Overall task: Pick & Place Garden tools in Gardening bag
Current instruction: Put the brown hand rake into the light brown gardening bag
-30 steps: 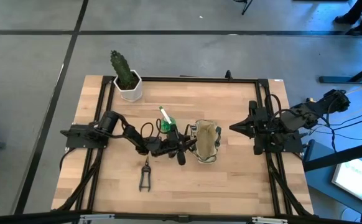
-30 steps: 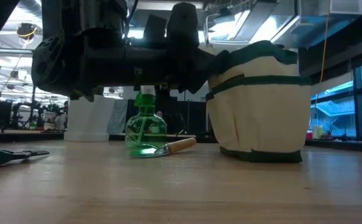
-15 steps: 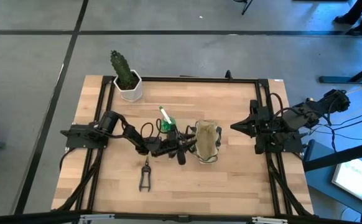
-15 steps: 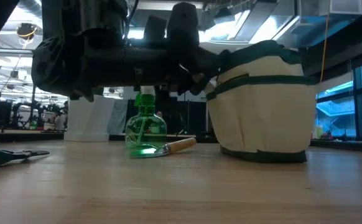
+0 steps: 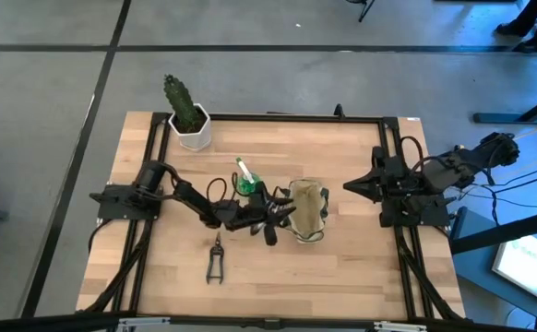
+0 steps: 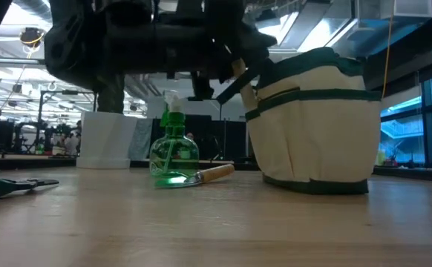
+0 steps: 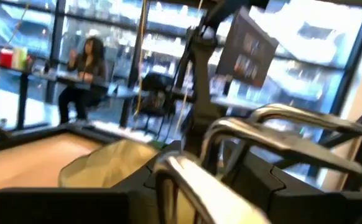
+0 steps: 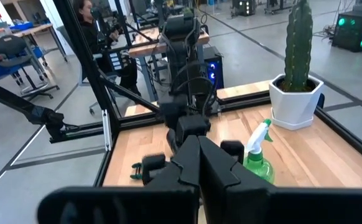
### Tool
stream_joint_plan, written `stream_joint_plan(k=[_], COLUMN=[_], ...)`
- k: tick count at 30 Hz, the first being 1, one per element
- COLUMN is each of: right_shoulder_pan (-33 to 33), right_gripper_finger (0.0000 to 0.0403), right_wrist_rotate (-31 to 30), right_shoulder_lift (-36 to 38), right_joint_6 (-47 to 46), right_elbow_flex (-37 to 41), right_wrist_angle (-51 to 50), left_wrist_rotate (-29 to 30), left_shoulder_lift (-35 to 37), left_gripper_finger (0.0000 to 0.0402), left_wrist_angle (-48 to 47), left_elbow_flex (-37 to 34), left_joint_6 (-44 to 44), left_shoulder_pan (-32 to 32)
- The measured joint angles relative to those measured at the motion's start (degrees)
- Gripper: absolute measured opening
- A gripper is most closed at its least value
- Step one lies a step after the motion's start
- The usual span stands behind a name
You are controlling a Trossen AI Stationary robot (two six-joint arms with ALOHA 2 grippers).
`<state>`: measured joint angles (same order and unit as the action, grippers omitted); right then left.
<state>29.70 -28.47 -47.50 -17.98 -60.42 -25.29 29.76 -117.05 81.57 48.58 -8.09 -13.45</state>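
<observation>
The khaki gardening bag [image 5: 309, 210] stands upright on its base at the table's middle [image 6: 316, 122]. My left gripper [image 5: 280, 215] hangs beside the bag's left rim, above table height [image 6: 231, 70], part open around the hand rake, whose metal tines [image 7: 280, 121] fill the left wrist view. The green spray bottle [image 6: 173, 152] stands upright behind the arm. The trowel [image 6: 210, 174] lies flat next to it. The black pruning shears [image 5: 215, 263] lie nearer the front edge. My right gripper [image 5: 349, 188] is shut and raised at the right. My left gripper holds the hand rake near its metal head [image 7: 181, 180]. The curved tines rise just above my fingers, and the gripper's own body hides the exact place of contact. The fingers reach about level from the table's left toward the bag. The rake is lifted clear of the table.
A cactus in a white pot [image 5: 188, 118] stands at the far left corner. Bare wooden tabletop [image 5: 342, 267] lies in front of and to the right of the bag. A person sits beyond the table [image 7: 84, 78].
My left gripper has risen with the hand rake, from beside the bag's upper wall to about the height of its rim. The spray bottle's nozzle, hidden behind the arm before, now shows below it.
</observation>
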Motion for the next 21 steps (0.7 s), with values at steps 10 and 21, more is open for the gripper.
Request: stream_joint_plan(k=[10, 21], right_shoulder_pan=[0.0, 0.0], right_gripper_finger=[0.0000, 0.0000], right_wrist_rotate=[0.0, 0.2], right_shoulder_lift=[0.9, 1.0], right_joint_6=[0.5, 2.0], right_elbow_flex=[0.0, 0.0], right_wrist_angle=[-0.1, -0.3], left_wrist_rotate=[0.2, -5.9], left_shoulder_lift=[0.9, 0.9], left_gripper_finger=[0.0039, 0.0055], left_wrist_angle=[-6.5, -6.7], left_elbow_flex=[0.0, 0.0], left_joint_6=[-3.5, -3.7], left_shoulder_pan=[0.1, 1.2])
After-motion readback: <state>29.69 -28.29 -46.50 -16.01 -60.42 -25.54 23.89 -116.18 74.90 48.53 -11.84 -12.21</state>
